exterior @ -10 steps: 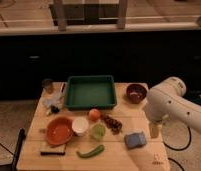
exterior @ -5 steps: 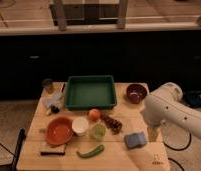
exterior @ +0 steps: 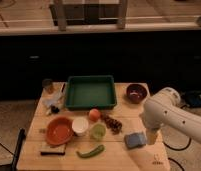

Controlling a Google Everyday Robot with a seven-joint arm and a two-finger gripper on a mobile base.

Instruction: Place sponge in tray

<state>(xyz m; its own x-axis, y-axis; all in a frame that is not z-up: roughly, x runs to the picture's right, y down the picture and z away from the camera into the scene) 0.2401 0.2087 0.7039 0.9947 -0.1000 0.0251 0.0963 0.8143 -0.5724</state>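
One sponge (exterior: 135,140) lies on the table (exterior: 123,158), in front of the tray (exterior: 90,93) and off its right corner. Gripper (exterior: 152,136) hangs slightly farther right of the tray; whether it is apart or together, I cannot tell.

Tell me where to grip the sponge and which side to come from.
Probably grip the sponge across its shorter width, from above: it lies flat, a low soft block, with its sides free of neighbours. The gripper hangs close beside it.
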